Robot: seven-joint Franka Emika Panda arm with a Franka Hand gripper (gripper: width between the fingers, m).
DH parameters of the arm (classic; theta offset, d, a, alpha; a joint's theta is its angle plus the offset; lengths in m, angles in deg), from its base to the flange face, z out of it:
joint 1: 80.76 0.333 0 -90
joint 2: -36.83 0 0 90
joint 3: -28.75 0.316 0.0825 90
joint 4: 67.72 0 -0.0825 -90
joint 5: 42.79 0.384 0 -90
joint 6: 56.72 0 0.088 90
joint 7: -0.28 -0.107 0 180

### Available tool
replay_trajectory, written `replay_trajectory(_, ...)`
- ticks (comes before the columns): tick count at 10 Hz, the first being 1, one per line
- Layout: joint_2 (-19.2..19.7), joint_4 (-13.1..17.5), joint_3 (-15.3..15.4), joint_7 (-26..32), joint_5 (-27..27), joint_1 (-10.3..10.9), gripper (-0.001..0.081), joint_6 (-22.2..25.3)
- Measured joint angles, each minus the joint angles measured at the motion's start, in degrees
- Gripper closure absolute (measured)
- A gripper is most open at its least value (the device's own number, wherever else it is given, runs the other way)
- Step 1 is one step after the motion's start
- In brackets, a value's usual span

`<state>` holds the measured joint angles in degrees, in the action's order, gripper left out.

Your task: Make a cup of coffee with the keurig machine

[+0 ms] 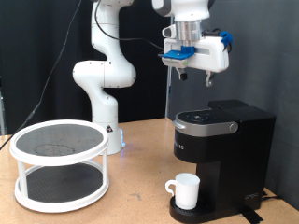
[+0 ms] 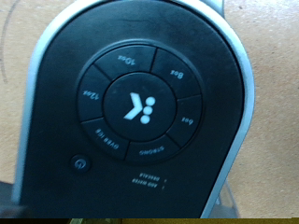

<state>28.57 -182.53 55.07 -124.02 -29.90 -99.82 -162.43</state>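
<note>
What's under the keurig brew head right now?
The cup stands on the keurig machine drip base, handle toward the exterior view's left. Its inside isn't visible. The end effector hangs above the closed lid.

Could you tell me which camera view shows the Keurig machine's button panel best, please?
The wrist view: the keurig machine fills it from above, its ring of buttons facing the camera. The exterior view shows the machine's front, side and lid, below the hand.
</note>
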Motion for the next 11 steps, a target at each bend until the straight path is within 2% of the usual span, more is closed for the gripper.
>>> replay_trajectory(1, 1.01, 0.34, 0.19, -0.3, -0.63, 0.01, 0.0183, 0.14)
replay_trajectory(2, 1.86, 0.56, 0.31, -0.75, -1.26, 0.01, 0.0384, 0.13)
replay_trajectory(3, 2.65, 0.85, 0.42, -1.09, -1.77, 0.02, 0.0384, 0.12)
replay_trajectory(4, 3.28, 1.14, 0.51, -1.31, -2.29, 0.02, 0.0551, 0.12)
replay_trajectory(5, 3.94, 1.46, 0.58, -1.64, -2.72, 0.02, 0.0551, 0.12)
replay_trajectory(6, 4.47, 1.69, 0.62, -1.97, -3.23, 0.02, 0.0721, 0.12)
replay_trajectory(7, 4.98, 1.89, 0.69, -2.16, -3.7, 0.03, 0.0721, 0.12)
replay_trajectory(8, 5.52, 1.98, 0.74, -2.24, -4.1, 0.05, 0.0786, 0.12)
replay_trajectory(11, 7.27, 1.92, 1.33, -3.36, -5.95, 0.09, 0.0805, 0.12)
